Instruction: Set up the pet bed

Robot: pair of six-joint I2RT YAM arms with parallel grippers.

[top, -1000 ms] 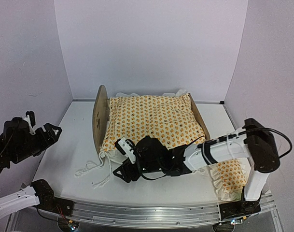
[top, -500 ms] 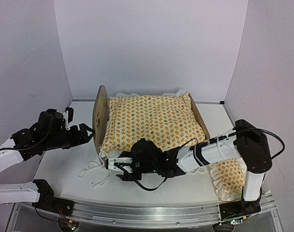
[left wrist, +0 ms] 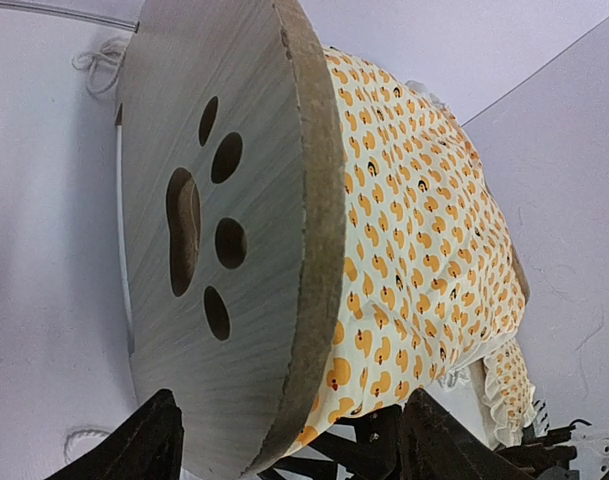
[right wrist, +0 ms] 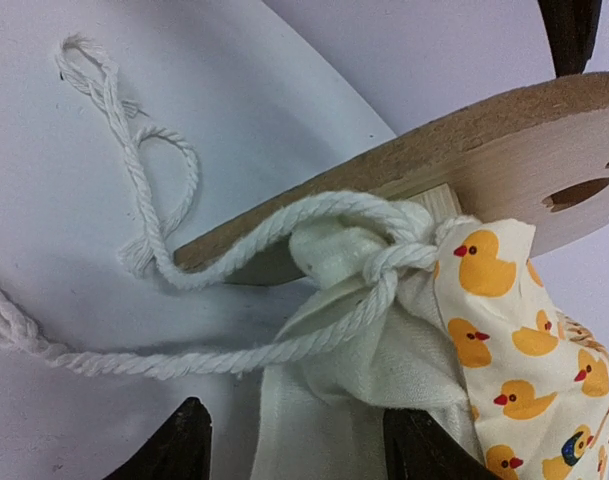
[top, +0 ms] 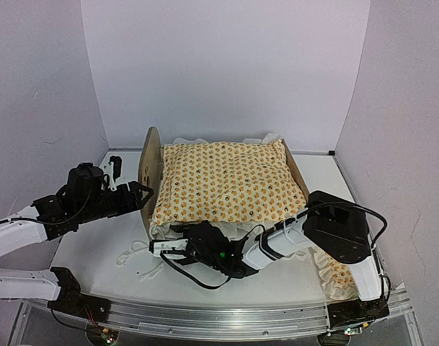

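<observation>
left gripper [top: 143, 192] advanced to pet bed [top: 226, 180] | jaws straddle its end board [left wrist: 214, 200]

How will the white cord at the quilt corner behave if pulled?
Probably floppy: the cord lies in loose loops. It is knotted around the quilt corner, so a pull would likely drag the soft quilt along. Its twisted strands look grippy.

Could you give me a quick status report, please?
Left hand open, straddling end board of pet bed. Right hand open at tied cord on quilt. Quilt covers bed.
</observation>
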